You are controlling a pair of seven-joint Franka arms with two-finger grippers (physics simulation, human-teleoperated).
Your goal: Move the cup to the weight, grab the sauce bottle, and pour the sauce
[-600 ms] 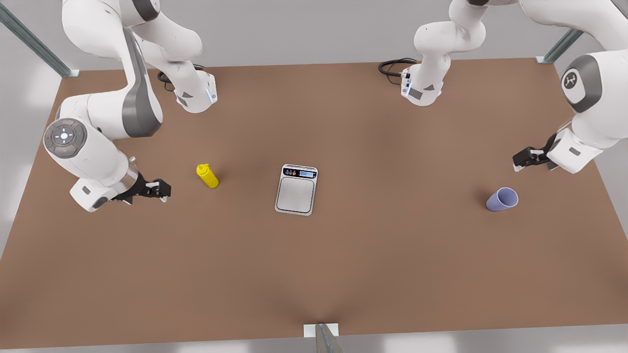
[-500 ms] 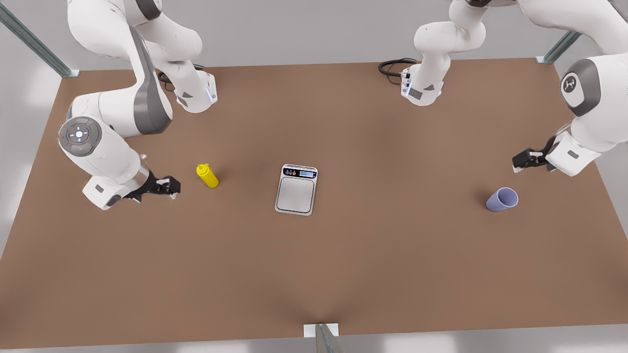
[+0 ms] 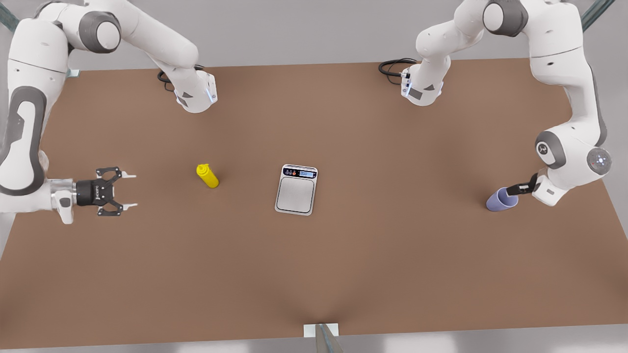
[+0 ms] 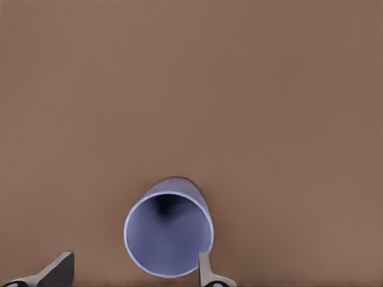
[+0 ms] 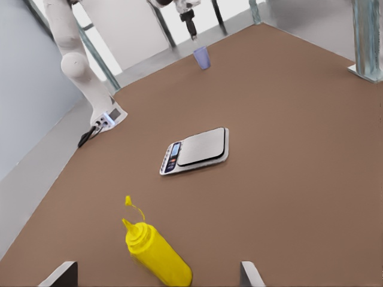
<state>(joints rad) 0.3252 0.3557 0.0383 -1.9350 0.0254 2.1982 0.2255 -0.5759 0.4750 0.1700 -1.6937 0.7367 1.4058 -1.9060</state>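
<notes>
Two hands are open. Your left hand (image 3: 512, 189) sits above the cup (image 3: 500, 200), fingers not yet lined up to carry it to the weight (image 3: 296, 189). Your right hand (image 3: 128, 191) faces the sauce bottle (image 3: 207, 176), near it, waiting on the surface (image 3: 343, 264).

Left pincer (image 3: 513, 189) low, fingers spread, right pincer (image 3: 128, 190) level, fingers spread

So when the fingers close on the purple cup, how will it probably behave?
The cup looks empty, so it is probably light. Its smooth, tapered walls may slip between the left gripper's open fingers. It stands upright on the table, apart from the weight, and an off-centre push could tip it.
</notes>
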